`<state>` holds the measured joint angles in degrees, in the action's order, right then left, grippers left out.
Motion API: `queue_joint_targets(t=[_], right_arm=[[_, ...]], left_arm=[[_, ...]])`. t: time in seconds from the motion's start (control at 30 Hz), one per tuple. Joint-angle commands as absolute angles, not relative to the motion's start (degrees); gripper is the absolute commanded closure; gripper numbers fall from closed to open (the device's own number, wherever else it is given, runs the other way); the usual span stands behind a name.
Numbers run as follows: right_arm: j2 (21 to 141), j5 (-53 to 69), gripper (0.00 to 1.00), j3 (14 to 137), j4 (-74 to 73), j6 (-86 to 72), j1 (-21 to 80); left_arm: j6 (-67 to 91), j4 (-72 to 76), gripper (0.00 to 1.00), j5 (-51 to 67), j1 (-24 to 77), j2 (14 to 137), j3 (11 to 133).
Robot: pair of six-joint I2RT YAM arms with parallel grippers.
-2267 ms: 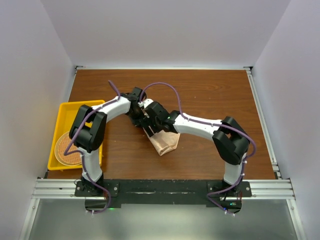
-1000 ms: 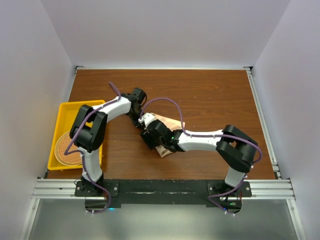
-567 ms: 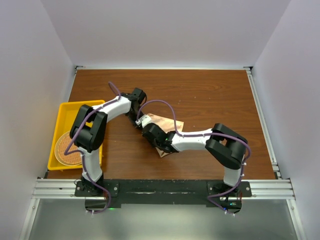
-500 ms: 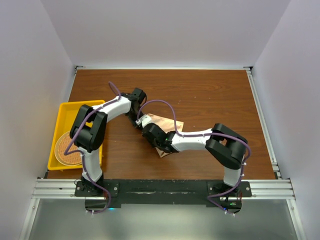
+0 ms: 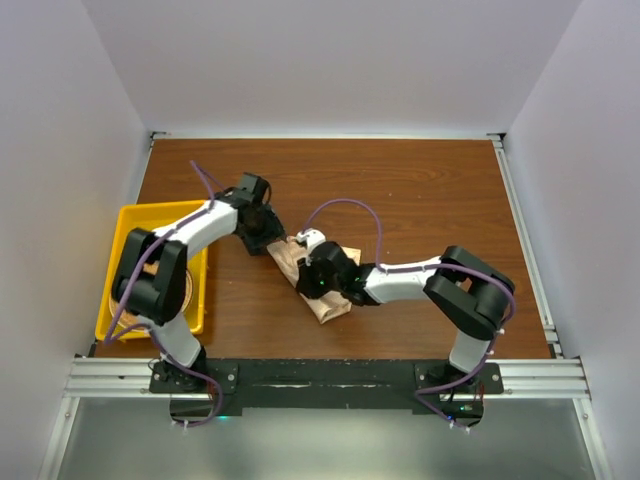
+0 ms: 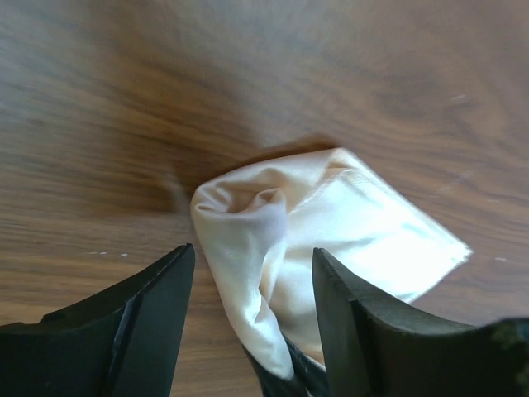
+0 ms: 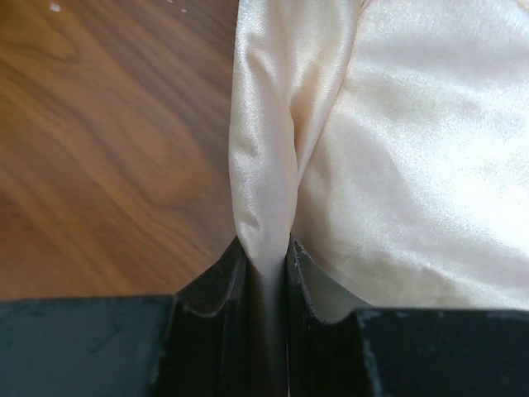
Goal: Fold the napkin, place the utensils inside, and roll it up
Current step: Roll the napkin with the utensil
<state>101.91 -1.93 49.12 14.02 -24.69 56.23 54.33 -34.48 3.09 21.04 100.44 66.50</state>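
1 wrist view shows right gripper (image 7: 264, 248) pinching napkin (image 7: 413, 165) fold.

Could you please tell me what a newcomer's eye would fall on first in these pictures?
The crumpled peach napkin in the middle of the wooden table, with both arms bent over it. The right claw pinches a raised fold of it, while the left claw stands open over its other end. A bright yellow tray sits at the table's left edge.
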Motion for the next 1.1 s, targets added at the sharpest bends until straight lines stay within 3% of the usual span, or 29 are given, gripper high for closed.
queue_joint_targets(t=[0.0,0.17,0.4,0.47,0.6,0.8,1.07], right_arm=[[102.13,19.36,1.00,42.29,27.71,-35.65,50.04],[106.69,33.81,1.00,34.29,45.05,-46.47,44.39],[126.10,46.31,1.00,29.01,84.43,-69.94,38.42],[127.35,45.88,1.00,28.30,83.16,-68.74,38.06],[123.15,43.78,1.00,28.30,63.81,-57.00,37.79],[113.04,32.20,1.00,32.16,33.73,-42.31,37.79],[109.51,26.63,1.00,34.72,23.82,-35.60,38.06]], left_arm=[[47.48,-24.35,0.36,5.71,17.93,90.63,62.76],[44.21,-17.07,0.42,13.59,18.01,86.40,56.54],[47.71,5.78,0.62,24.95,22.67,83.49,43.34],[48.69,10.97,0.71,25.58,24.08,84.20,41.23],[49.39,15.89,0.80,25.66,25.31,87.26,39.73],[49.57,22.13,0.84,26.28,25.75,92.18,37.27],[46.50,20.93,0.83,26.63,26.10,95.01,41.90]])
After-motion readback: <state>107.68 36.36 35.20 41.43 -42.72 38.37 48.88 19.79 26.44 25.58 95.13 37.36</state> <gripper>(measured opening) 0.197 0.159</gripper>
